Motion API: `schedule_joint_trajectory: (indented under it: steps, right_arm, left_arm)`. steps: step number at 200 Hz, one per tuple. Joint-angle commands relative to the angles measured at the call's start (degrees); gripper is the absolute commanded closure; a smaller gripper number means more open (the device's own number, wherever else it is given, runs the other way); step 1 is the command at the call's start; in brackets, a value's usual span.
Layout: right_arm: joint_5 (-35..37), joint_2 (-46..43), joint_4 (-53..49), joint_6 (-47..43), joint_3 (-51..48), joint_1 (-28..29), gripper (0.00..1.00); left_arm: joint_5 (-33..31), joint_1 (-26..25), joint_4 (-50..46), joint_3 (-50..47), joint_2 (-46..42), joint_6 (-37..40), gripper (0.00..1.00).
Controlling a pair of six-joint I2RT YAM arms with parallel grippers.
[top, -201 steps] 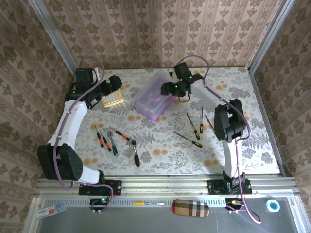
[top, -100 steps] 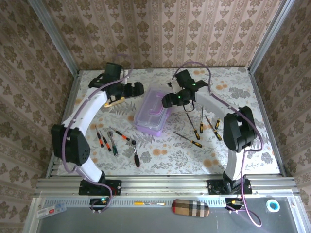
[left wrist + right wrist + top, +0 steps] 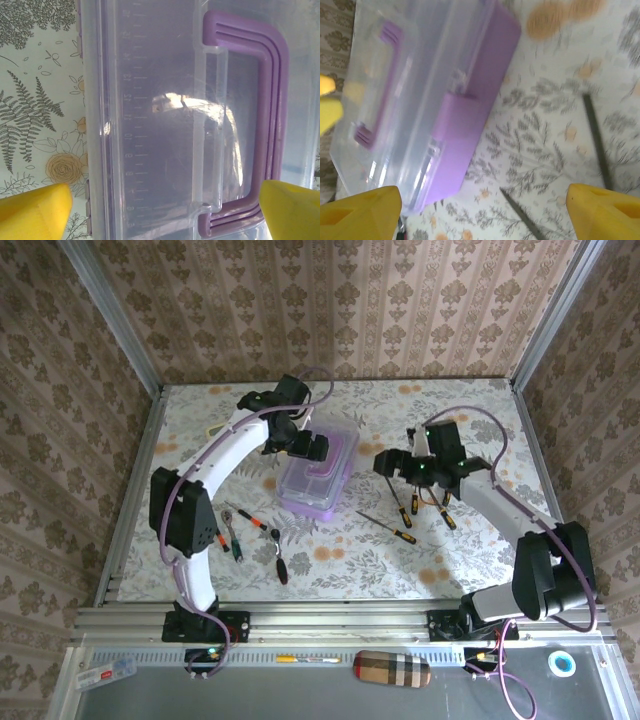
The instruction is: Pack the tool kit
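floral table (image 3: 500, 550), wallpapered walls (image 3: 350, 310); left gripper (image 3: 161, 207) gapes above the purple box (image 3: 320, 490); right gripper (image 3: 482, 207) gapes nearby

The left arm (image 3: 215, 462) and the right arm (image 3: 497, 502) are built alike, with smooth white link shells between boxy black joint housings. A thin purple cable (image 3: 312, 371) runs along each arm and stands off in a loop by the wrist. A small green light (image 3: 421, 466) glows on the right wrist's black housing. In the top view, black base blocks (image 3: 205, 625) sit at 7 and 5 o'clock. The left gripper (image 3: 162, 210) and the right gripper (image 3: 482, 210) have blunt, rounded jaws in plain bright yellow.
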Motion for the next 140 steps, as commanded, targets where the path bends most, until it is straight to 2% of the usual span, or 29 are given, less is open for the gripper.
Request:
schedule_joint_trajectory:
  steps: [1, 30, 69, 111, 140]
  right_arm:
    - [-8.87, -0.13, 10.43, 5.45, -5.7, -0.18, 0.13]
    - [-13.35, 2.18, 23.62, 11.76, -11.21, -0.15, 0.14]
    - [-18.23, 11.1, 41.59, 22.47, -12.97, 0.34, 0.16]
    - [-18.29, 16.64, 45.74, 24.63, -11.61, 0.54, 0.17]
    - [-18.36, 17.86, 45.3, 24.33, -10.02, 0.52, 0.17]
  left_arm:
    - [1.63, -0.48, -1.74, -1.31, 0.74, 2.05, 0.03]
    - [2.88, -0.49, -0.69, -2.47, 1.79, 1.48, 0.09]
    - [3.14, -0.51, -0.28, -3.02, 2.52, 0.98, 0.14]
    - [4.96, -1.06, -0.08, -2.93, 2.08, 1.5, 0.11]
    - [7.34, -1.11, -0.04, -2.93, 2.02, -0.9, 0.17]
